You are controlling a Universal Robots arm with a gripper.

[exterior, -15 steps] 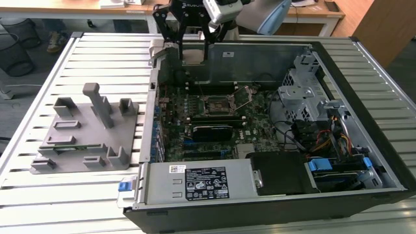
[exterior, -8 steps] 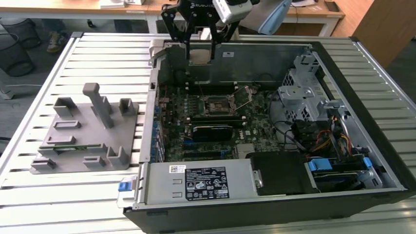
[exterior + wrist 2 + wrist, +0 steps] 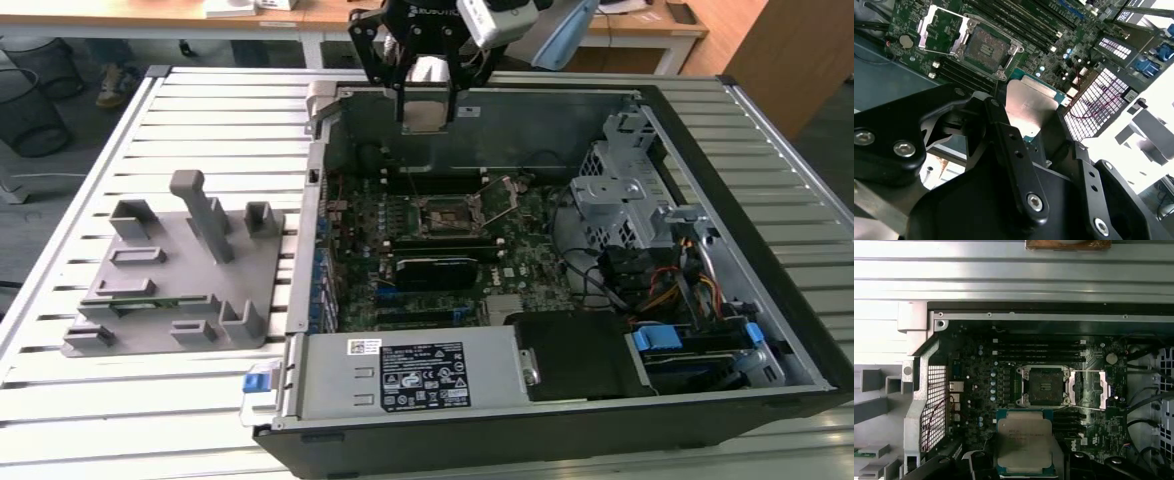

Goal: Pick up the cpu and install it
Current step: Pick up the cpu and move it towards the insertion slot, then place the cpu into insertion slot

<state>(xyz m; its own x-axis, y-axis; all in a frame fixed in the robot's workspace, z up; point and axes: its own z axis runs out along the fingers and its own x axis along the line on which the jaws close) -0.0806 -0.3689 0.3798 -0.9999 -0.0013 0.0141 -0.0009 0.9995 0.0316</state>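
My gripper (image 3: 429, 105) hangs over the back of an open computer case, shut on the cpu (image 3: 427, 113), a flat square chip with a silver top. In both wrist views the cpu (image 3: 1026, 102) (image 3: 1024, 440) sits between my black fingers (image 3: 1004, 135), held up in the air above the motherboard. The motherboard's socket (image 3: 449, 214) (image 3: 986, 47) (image 3: 1043, 386) lies open below, its metal load plate (image 3: 1089, 389) flipped to one side. The cpu is off to the side of the socket and touches nothing on the board.
The open case (image 3: 561, 100) has metal walls all round. A drive cage (image 3: 627, 195) and cables stand at the exterior view's right, and a power supply (image 3: 414, 370) lies along the front. A grey plastic fixture (image 3: 174, 270) sits on the slatted table at the exterior view's left.
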